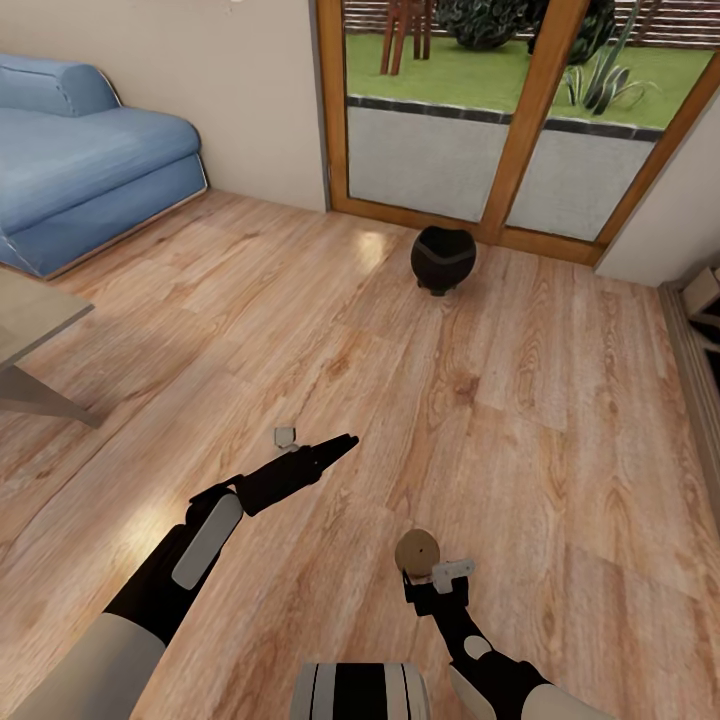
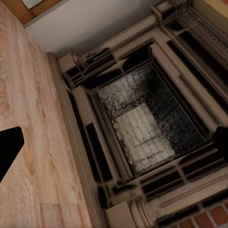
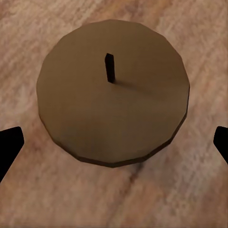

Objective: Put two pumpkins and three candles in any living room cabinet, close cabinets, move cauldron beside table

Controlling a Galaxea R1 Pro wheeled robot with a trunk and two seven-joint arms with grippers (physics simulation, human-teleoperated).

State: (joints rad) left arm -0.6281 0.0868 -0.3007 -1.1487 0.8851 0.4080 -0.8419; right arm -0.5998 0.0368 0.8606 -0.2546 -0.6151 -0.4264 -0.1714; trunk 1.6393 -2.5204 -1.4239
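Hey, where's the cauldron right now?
In the head view the cauldron stands on the wooden floor just before the glass patio door, far ahead of both arms and well right of the blue sofa.

You see a tan-brown candle (image 3: 113, 92) with a thin dark wick, a glossy black cauldron (image 1: 443, 259) on honey-toned wood-grain floor (image 1: 520, 420), a blue sofa (image 1: 85, 160), a pale glassy table (image 1: 30, 310) and a tan carved fireplace (image 2: 142, 118) with a sooty grey brick-patterned back.
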